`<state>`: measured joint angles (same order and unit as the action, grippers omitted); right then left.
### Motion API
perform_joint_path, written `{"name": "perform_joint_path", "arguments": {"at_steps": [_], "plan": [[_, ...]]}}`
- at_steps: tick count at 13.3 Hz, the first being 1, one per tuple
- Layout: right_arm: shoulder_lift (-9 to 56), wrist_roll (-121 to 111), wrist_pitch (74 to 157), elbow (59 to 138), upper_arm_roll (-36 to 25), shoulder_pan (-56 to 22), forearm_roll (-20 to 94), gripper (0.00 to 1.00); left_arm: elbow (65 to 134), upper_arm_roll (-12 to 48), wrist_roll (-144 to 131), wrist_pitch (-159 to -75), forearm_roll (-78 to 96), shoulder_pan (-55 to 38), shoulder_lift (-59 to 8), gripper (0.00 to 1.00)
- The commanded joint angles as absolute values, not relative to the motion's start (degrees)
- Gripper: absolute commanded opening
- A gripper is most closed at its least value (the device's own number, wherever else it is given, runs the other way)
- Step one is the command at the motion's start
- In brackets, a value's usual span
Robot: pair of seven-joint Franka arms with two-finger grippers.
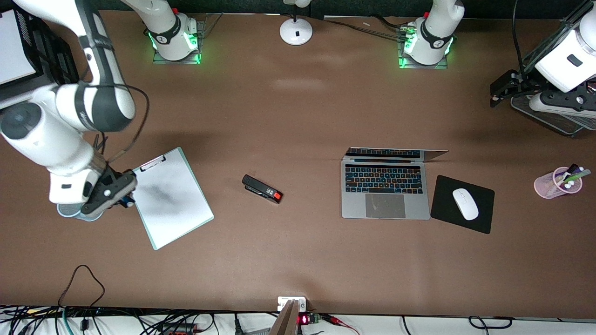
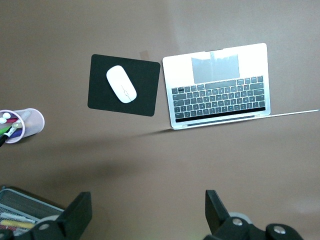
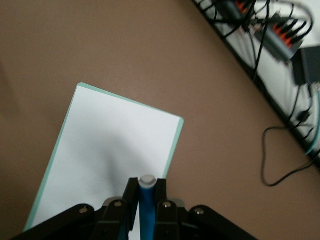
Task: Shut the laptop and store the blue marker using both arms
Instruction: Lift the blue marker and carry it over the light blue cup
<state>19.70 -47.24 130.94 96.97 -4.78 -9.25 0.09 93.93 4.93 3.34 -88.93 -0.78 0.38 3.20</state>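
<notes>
The laptop (image 1: 385, 191) lay open, lid (image 1: 396, 153) tipped far back, keys glowing, about 3 o'clock from the stapler (image 1: 262, 189) and just beside the mouse pad (image 1: 462, 203). Bare table (image 1: 298, 116) ran from it toward the arm bases.

The right gripper (image 1: 122, 191) clenched the blue marker (image 3: 146, 207), white end showing, over the clipboard's (image 1: 170, 197) edge.

The left gripper (image 2: 147, 212) waited, fingers (image 2: 77, 215) spread, above the table's left-arm end.

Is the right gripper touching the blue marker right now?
Touching. The right wrist view shows the right gripper with its fingers pressed against both sides of the blue marker, no gap showing, above the clipboard.
</notes>
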Motion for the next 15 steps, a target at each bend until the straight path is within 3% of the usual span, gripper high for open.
{"name": "perform_joint_path", "arguments": {"at_steps": [1,7,11,15], "plan": [[16.97,-56.74,130.34,96.86,-4.83,-8.01,0.44,0.09,94.39,5.27,4.04,-89.03,0.35,0.97,3.87,1.00],[14.85,-83.27,130.17,96.86,-4.83,-3.61,11.40,0.09,94.39,5.27,4.04,-89.12,0.35,0.97,3.87,1.00],[15.29,-102.96,125.25,96.86,-4.83,0.52,21.34,0.09,94.39,5.27,4.04,-89.12,0.35,0.97,3.87,1.00],[15.82,-113.62,120.60,96.86,-4.83,1.84,23.29,0.09,94.39,5.27,4.04,-89.03,0.35,0.97,3.87,1.00]]}}
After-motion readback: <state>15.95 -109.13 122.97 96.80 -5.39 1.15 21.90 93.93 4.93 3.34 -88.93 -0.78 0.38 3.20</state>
